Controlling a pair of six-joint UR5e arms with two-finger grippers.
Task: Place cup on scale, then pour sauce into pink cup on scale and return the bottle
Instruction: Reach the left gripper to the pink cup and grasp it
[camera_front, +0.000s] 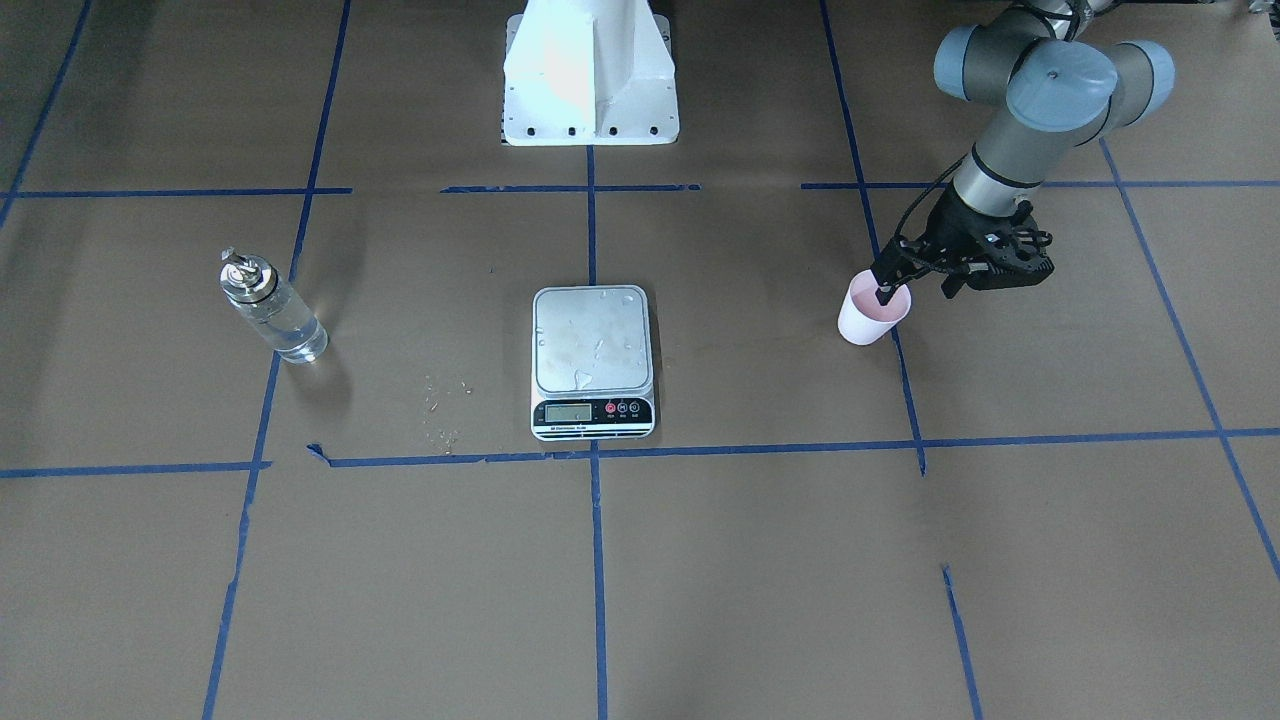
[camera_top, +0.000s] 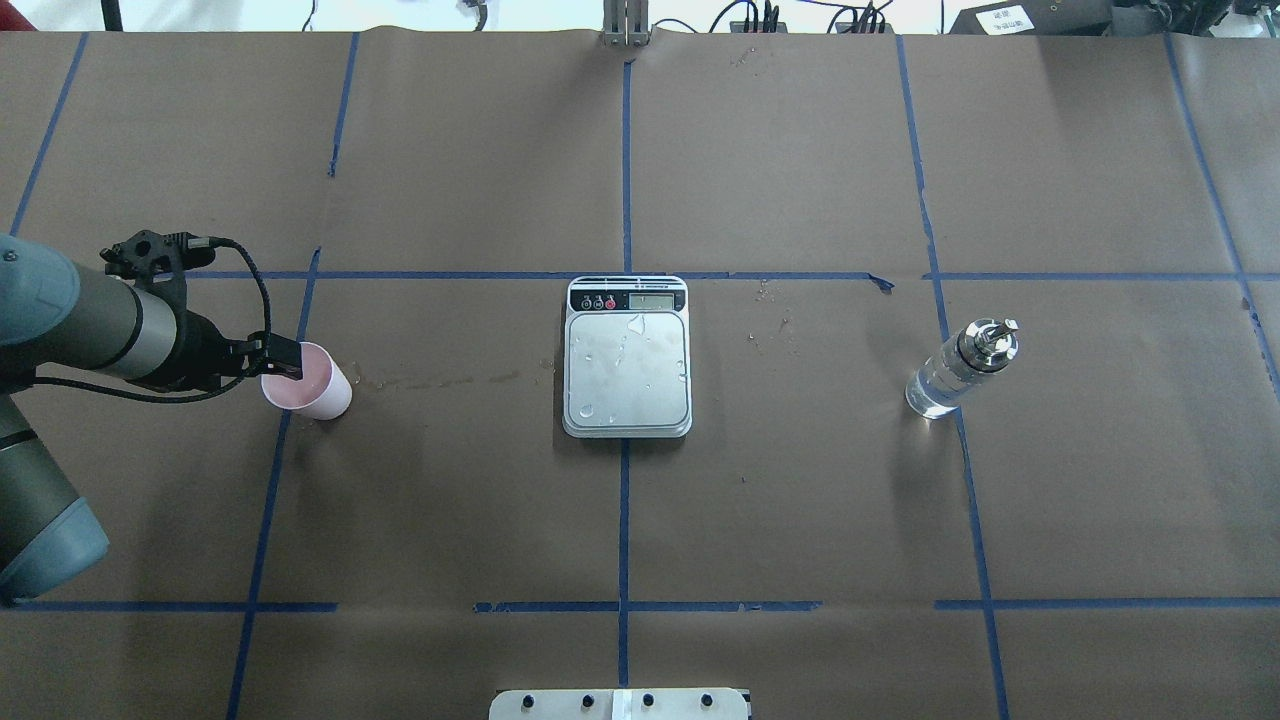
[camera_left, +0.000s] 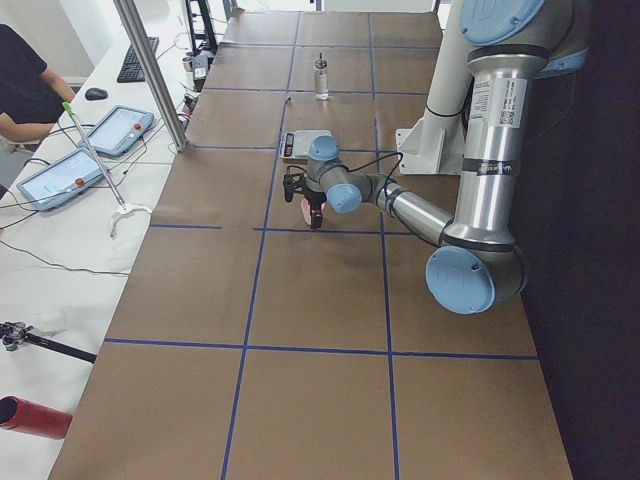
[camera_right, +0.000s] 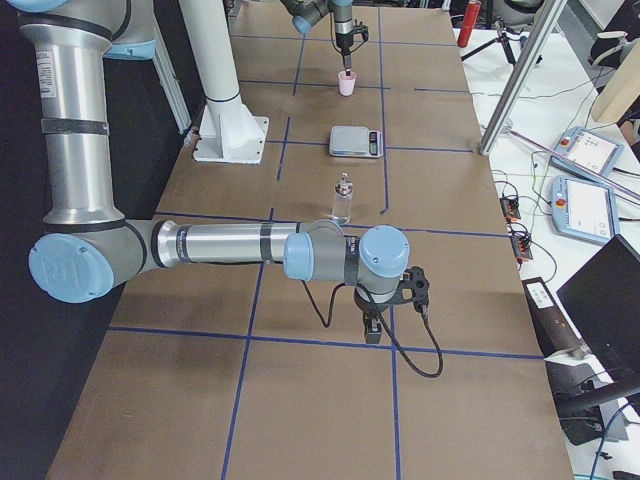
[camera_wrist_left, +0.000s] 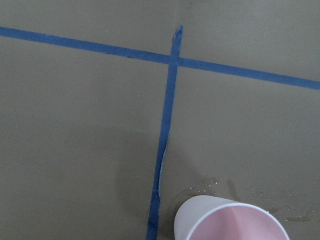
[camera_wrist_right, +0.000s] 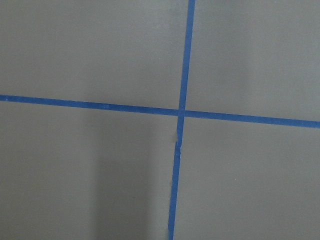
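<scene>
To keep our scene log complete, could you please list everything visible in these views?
cup: one, pale pink, upright on the table on the robot's left side, off the scale.
scale: one, silver platform with a black strip, table centre, droplets on it.
bottle: one, clear glass with a silver cap, standing on the robot's right side.
sauce: clear liquid inside the bottle.
table: one, brown covering with blue tape lines.
tablets: two, on the white side bench.
left end effector: one, black, at the cup's rim; open.
right end effector: one, black, over bare table near a tape crossing; state unclear.
</scene>
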